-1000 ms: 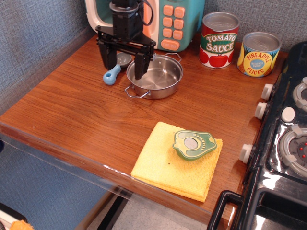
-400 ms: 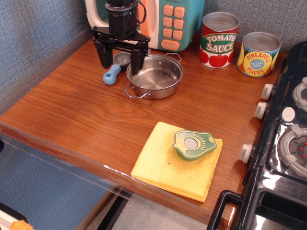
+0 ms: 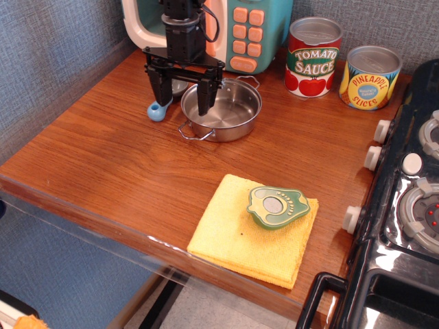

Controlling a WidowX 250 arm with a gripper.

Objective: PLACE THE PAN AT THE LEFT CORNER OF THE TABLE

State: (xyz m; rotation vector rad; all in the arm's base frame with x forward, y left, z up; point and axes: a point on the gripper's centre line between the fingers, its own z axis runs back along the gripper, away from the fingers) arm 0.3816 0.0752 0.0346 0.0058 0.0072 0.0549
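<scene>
The shiny steel pan with two wire loop handles sits on the wood-grain table near the back, in front of the toy microwave. My black gripper hangs open over the pan's left rim. Its right finger points into the pan and its left finger stands outside, over the blue-handled scoop. It holds nothing.
A toy microwave stands at the back. A tomato sauce can and a pineapple can stand at the back right. A yellow cloth with a green avocado toy lies near the front. A black stove fills the right side.
The gripper moved left and up off the pan, then came back right and lower, straddling the pan's left rim again. The pan has not moved.
</scene>
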